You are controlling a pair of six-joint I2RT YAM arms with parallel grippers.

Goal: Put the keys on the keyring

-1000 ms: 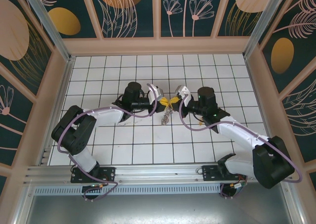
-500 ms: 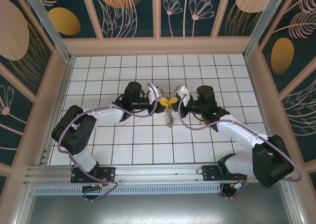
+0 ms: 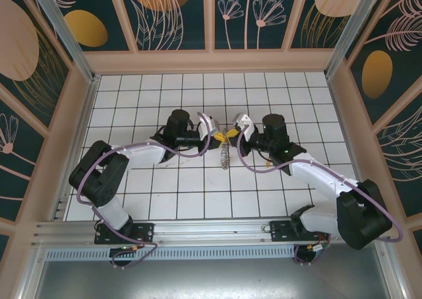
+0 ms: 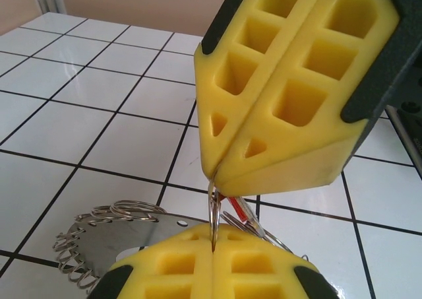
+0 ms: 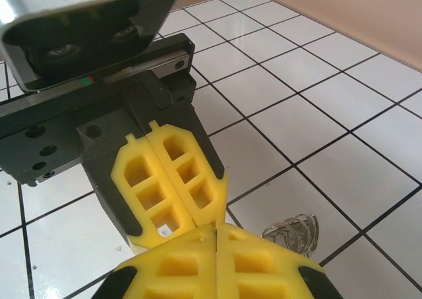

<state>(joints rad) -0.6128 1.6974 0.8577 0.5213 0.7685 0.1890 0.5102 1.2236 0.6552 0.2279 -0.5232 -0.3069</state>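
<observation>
You were mid-threading, I reckon. Nearest, your left pincer (image 4: pixel 212 251) was clenched on a thin silver wire loop (image 4: pixel 213 213), with the flat grey metal keyring (image 4: pixel 105 236) and a tiny red-headed silver key (image 4: pixel 242 213) just under it. Past that, the right pincer (image 4: pixel 217 175) pinched the same loop over the white tiled bench (image 4: pixel 99 81). Next you'd probably need to slide the key along the wire.

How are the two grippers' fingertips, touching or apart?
Apart. The left wrist view shows a gap between the left gripper and the right gripper, bridged by a thin wire loop.
</observation>
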